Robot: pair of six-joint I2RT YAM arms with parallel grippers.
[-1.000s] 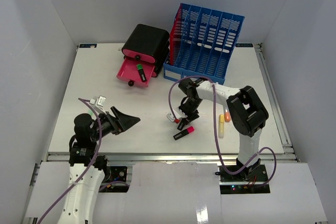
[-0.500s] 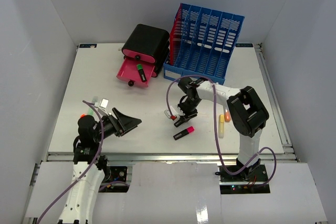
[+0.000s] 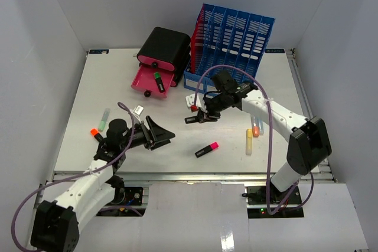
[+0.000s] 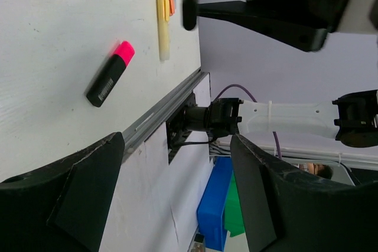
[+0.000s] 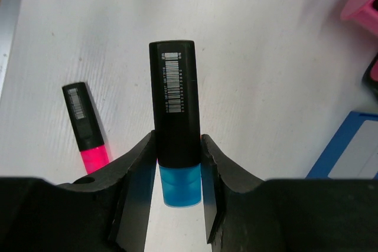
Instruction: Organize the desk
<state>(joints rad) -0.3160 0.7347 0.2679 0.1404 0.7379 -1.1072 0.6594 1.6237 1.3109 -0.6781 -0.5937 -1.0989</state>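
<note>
Top external view: the desk point(image 3: 112, 81) fills the middle, with a black and pink drawer box point(image 3: 164, 51) and a blue file rack point(image 3: 233, 48) side by side at its far edge. An open pink drawer point(image 3: 144, 84) holds a green-capped marker point(image 3: 157, 79). A pink highlighter point(image 3: 207, 149) lies near the front centre, between the 2 arms. A yellow highlighter point(image 3: 249, 141) and an orange marker point(image 3: 256, 128) lie just beside each other to its right. At the left lie a pale green marker point(image 3: 104, 119) and a small orange item point(image 3: 94, 132), too small to identify.

The right arm reaches leftward across the desk. Its right gripper point(image 3: 199, 116) is raised in front of the rack, clamped on the black barrel of a blue highlighter point(image 5: 175, 104). The left arm is raised, pointing right. The left gripper point(image 3: 162, 136) has its fingers spread wide with nothing between them. Only a corner of the rack shows in the right wrist view.
</note>
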